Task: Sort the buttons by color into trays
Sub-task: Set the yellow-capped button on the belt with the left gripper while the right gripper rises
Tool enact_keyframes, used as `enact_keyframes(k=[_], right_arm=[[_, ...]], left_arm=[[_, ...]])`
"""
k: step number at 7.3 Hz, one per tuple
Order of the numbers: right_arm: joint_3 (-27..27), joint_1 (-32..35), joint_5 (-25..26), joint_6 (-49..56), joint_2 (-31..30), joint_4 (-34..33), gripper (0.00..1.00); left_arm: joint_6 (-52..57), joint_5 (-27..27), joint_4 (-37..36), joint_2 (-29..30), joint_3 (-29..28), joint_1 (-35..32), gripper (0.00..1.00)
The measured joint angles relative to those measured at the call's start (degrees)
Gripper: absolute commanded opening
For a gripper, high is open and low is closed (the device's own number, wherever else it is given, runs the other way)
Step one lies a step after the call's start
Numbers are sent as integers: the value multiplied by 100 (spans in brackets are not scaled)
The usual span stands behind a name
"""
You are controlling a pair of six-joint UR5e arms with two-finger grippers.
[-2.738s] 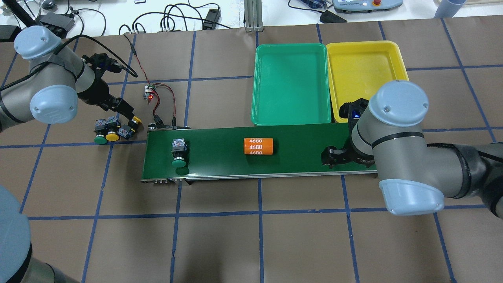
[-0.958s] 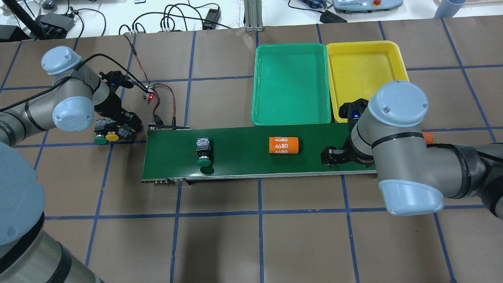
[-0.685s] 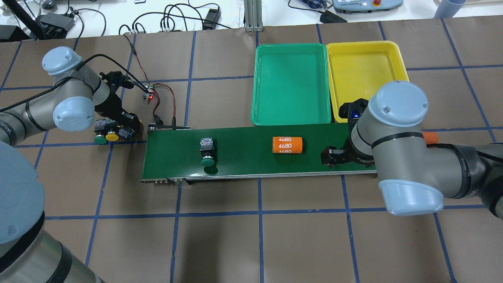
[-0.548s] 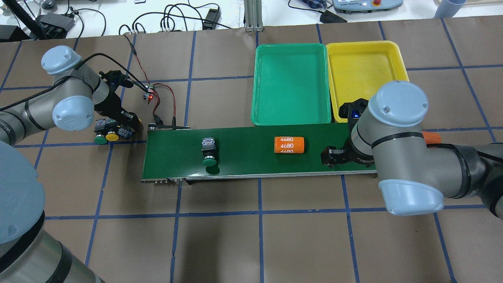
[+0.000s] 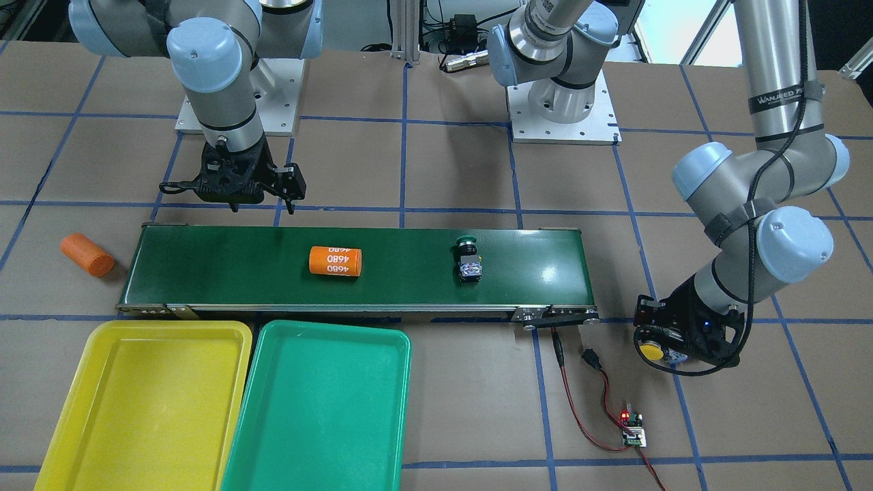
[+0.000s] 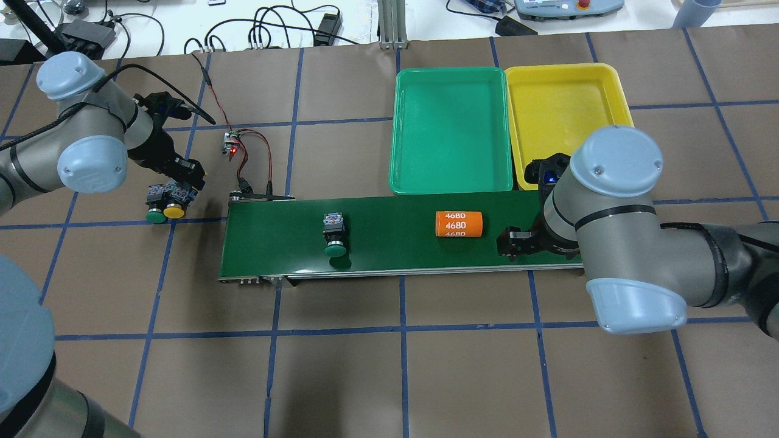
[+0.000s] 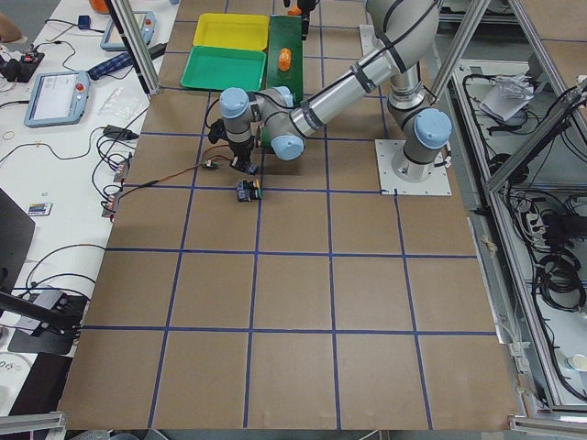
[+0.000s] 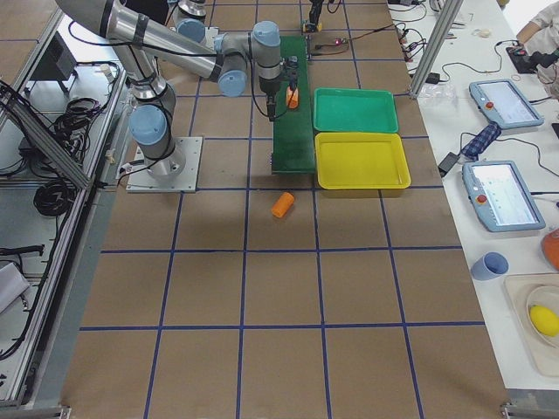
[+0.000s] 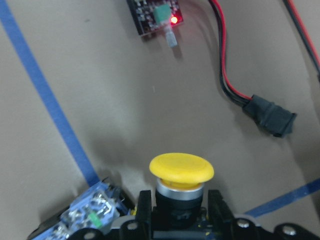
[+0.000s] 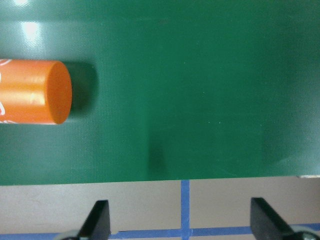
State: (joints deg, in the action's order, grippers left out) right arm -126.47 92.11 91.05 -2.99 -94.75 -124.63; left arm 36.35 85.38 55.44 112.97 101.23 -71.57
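The left pincer is closed on a yellow-capped push-button, its fingers clamping the black barrel just under the cap. That button's long axis runs out ahead of the fingertips, cap foremost, toward the small circuit board. The grasp is off the end of the conveyor belt on the robot's left, just beside two more buttons that lie on their sides on the worktop. These are a loose green button and a loose yellow button, side by side and touching, both caps pointing toward the robot. Another green-capped push-button lies on the belt with its long axis across it and its cap toward the robot-side edge. Farther along the belt an orange cylinder marked 4680 lies with its axis along the belt. The right pincer hangs open, fingers spread wide, at the belt's robot-side edge. The green tray and yellow tray sit side by side, touching, beyond the belt.
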Motion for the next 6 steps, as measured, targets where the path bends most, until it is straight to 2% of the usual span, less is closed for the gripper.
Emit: enact_keyframes(k=[3,6], right_arm=[[-1,0,0,0,0,0,100],[5,-1,0,1,0,0,100]], left_arm=[[-1415,-33,307,-498,48,-224,0],[-2797,-13,595,-917,354,-823,0]])
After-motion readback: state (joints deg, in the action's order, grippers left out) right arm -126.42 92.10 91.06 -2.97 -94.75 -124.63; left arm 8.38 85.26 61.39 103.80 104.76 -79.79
